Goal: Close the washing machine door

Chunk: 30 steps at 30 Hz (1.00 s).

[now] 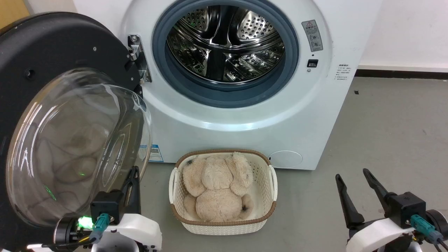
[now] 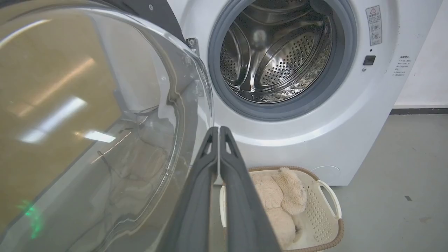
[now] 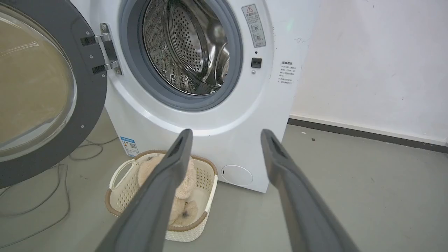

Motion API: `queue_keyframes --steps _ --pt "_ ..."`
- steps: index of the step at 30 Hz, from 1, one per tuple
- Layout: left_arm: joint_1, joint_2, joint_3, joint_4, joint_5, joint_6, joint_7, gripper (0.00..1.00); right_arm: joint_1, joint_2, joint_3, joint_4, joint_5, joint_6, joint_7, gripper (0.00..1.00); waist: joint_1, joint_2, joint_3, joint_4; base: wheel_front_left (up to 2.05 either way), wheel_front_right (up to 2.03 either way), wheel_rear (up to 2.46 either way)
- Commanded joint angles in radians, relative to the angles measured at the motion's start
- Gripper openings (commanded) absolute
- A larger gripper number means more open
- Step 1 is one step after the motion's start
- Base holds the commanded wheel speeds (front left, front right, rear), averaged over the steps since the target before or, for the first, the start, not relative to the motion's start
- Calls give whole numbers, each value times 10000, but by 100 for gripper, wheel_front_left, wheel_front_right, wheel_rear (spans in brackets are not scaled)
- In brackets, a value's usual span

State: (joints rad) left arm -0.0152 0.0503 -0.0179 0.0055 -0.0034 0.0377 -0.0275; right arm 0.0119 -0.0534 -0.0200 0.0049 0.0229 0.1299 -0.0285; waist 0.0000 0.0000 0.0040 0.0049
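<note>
1. Door position. You will find the washing machine door (image 1: 66, 45) fully open, swung out to the robot's left on its hinge (image 1: 138, 56). Its inner face and bulging glass window (image 1: 77, 140) are turned toward the head camera. The door stands well apart from the front of the washing machine (image 1: 245, 119), and the steel drum (image 1: 225, 42) is exposed inside its grey rubber ring.

2. Left gripper. The left gripper (image 2: 218, 128) is clenched: its two dark fingers are pressed together along their length with nothing between them. In the head view it sits at the lower right edge of the glass window. In the left wrist view its tips lie just beside the rim of the glass. You cannot tell from these views whether the fingers touch the glass.

3. Right gripper. The right gripper (image 1: 351, 174) is released, with its fingers spread wide and nothing held. It hangs over the bare grey floor (image 1: 385, 140), to the right of the machine and well apart from the door.

4. Surroundings. A white basket (image 1: 269, 182) stands on the floor just in front of the machine, below the drum, with a beige plush toy (image 1: 217, 189) lying in it. A small blue sticker (image 1: 155, 153) shows low on the machine's front, near the door's lower edge. Loose cables (image 3: 52, 196) lie on the floor under the open door.
</note>
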Motion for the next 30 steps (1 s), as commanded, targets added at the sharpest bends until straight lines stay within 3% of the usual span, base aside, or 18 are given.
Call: queue_keyframes --steps 1,16,30 --pt "-105 32 -31 -19 -29 93 -91 0 -12 4 -54 -15 109 1 -93 100 0 0 3 27 0 0 0" --pt "-1032 220 133 -684 -220 8 -405 0 34 8 -289 -72 329 2 -405 100 0 0 39 544 0 0 0" --pt "-2639 251 574 -1337 -560 -461 -697 0 50 12 -549 -129 486 3 -696 100 0 0 176 1629 0 0 0"
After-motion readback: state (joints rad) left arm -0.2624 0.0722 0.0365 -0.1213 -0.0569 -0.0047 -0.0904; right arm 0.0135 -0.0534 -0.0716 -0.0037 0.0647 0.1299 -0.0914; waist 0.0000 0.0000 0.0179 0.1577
